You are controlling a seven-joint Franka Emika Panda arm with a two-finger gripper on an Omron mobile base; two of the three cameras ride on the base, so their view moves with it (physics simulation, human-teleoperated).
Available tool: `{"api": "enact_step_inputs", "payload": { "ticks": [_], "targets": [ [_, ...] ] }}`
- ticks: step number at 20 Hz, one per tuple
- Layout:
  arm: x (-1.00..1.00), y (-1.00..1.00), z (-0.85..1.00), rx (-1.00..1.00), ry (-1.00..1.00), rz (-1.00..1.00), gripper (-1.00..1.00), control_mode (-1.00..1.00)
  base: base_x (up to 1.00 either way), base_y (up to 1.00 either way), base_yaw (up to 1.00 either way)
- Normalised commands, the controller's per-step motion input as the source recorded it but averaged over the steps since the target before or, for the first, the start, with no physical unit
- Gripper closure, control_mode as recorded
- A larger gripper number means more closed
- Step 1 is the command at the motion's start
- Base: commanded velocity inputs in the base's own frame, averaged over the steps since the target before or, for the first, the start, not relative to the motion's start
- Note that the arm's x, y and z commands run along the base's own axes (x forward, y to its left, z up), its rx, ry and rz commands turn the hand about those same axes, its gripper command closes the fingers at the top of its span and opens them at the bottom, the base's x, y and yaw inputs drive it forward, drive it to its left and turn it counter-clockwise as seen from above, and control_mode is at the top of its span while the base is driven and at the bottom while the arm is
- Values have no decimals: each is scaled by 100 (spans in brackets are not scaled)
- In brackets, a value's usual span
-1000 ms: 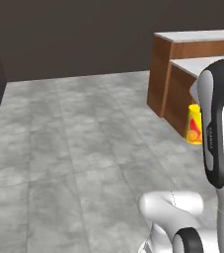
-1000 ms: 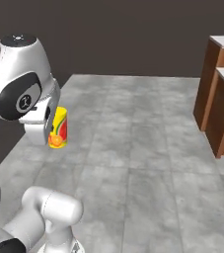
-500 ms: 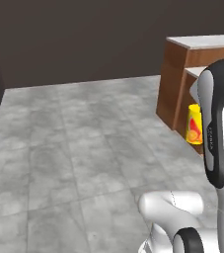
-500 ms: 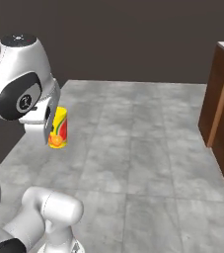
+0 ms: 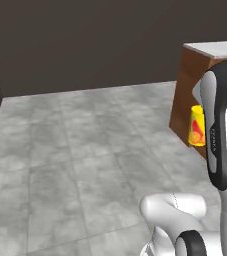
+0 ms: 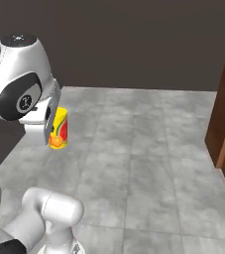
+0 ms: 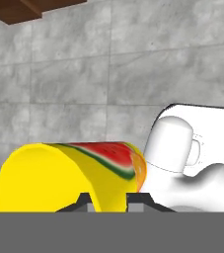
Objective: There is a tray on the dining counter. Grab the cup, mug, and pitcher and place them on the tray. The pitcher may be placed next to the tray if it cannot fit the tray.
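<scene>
The cup point(image 6: 60, 128) is a yellow handleless tumbler with a red-orange mark, and it hangs in the air above the floor. My gripper point(image 7: 106, 199) is shut on it, with the fingertips pressed against the near wall of the cup point(image 7: 69, 173). In the left base view the cup point(image 5: 197, 125) peeks out from behind my white forearm. A brown wood-panelled counter point(image 5: 185, 95) with a pale top stands off to the right. The tray, the mug and the pitcher are out of view.
Grey stone floor tiles point(image 5: 85, 150) spread wide ahead and to the left, up to a dark wall point(image 6: 134, 39). The brown counter's corner point(image 6: 223, 124) stands at the right edge. A brown wooden edge point(image 7: 29, 10) shows at the top of the hand view.
The whole scene has shifted, so the base has moved: the brown counter slides towards the right edge in both base views. The cup stays in my grip, unchanged.
</scene>
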Motion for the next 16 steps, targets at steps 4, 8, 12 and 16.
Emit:
{"api": "enact_step_inputs", "payload": {
  "ticks": [4, 8, 12, 16],
  "targets": [
    [0, 0, 0, 0, 0, 0, 100, 100, 100, 19, 0],
    [0, 0, 0, 0, 0, 0, 100, 100, 100, 29, 0],
    [0, 0, 0, 0, 0, 0, 100, 100, 100, 39, -2],
    [0, 0, 0, 0, 0, 0, 100, 100, 100, 47, -3]
  ]
}}
